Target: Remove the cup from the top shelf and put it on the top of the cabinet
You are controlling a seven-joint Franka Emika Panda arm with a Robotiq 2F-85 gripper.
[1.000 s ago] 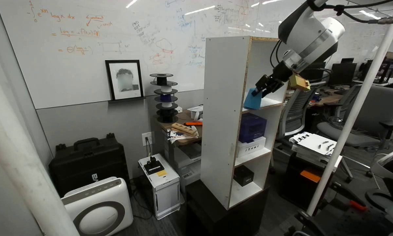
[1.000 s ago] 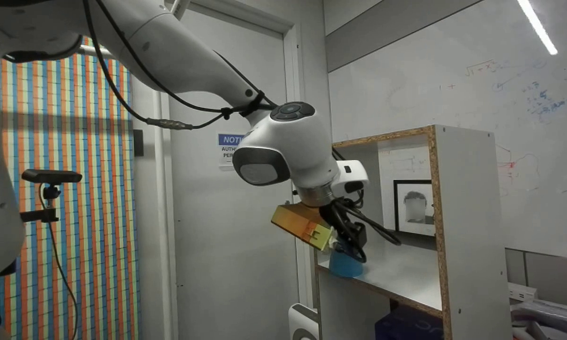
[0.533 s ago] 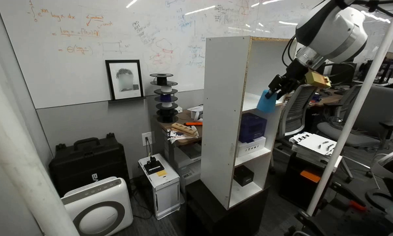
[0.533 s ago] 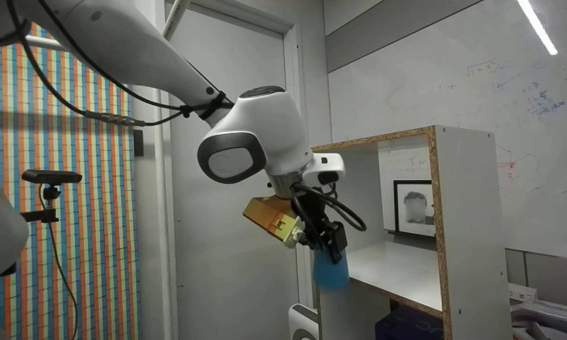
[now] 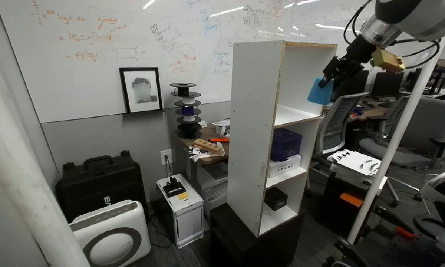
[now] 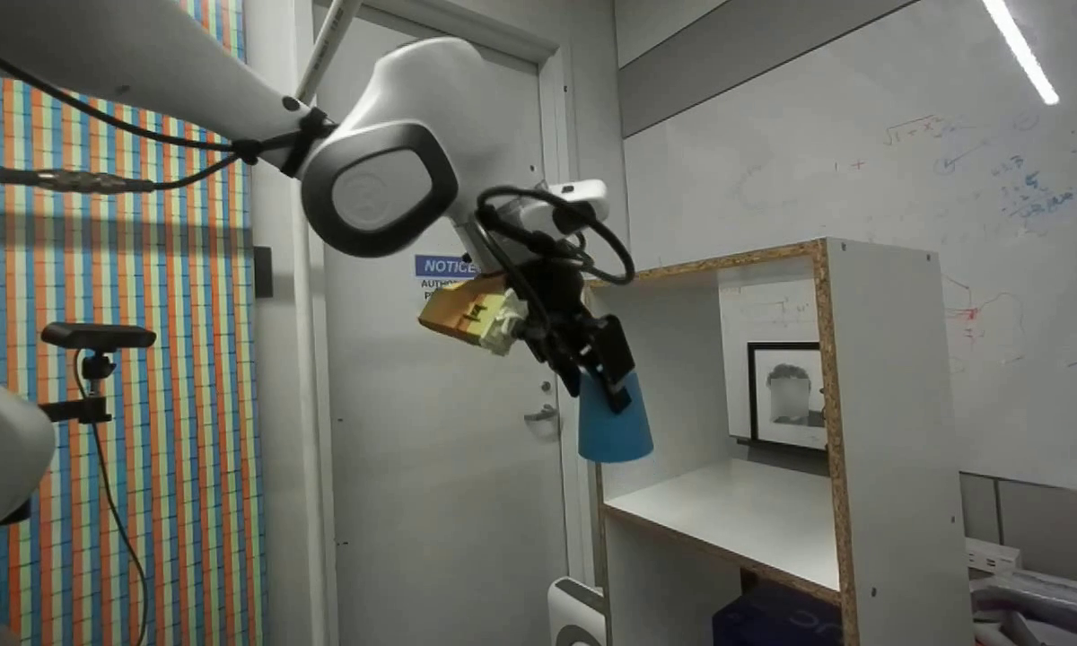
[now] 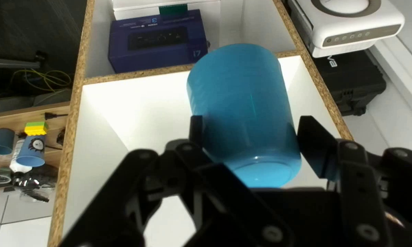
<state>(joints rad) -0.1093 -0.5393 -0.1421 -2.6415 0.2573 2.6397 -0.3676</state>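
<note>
The light-blue cup [image 5: 319,95] is held off the shelf, narrow closed end toward my gripper and wide end down, slightly tilted. It also shows in an exterior view [image 6: 615,435] and in the wrist view [image 7: 243,89]. My gripper [image 7: 251,134] is shut on the cup, with a finger on either side near its narrow end. The cup hangs in front of the top shelf [image 6: 736,511], above its board level and below the cabinet's top edge [image 6: 736,260]. The white cabinet [image 5: 254,129] stands upright. Its upper surface is not visible in the exterior views.
A dark purple box [image 5: 286,144] on a white box [image 5: 284,167] fills the middle compartment; a black box [image 5: 275,198] sits in the lowest. A white pole [image 5: 400,129] stands on the right of an exterior view. A yellow-orange block [image 6: 467,309] is fixed at my wrist.
My gripper has drawn the cup off the top shelf, out past its front edge, then raised it. The cup stays in the grip throughout. The cabinet has not moved.
</note>
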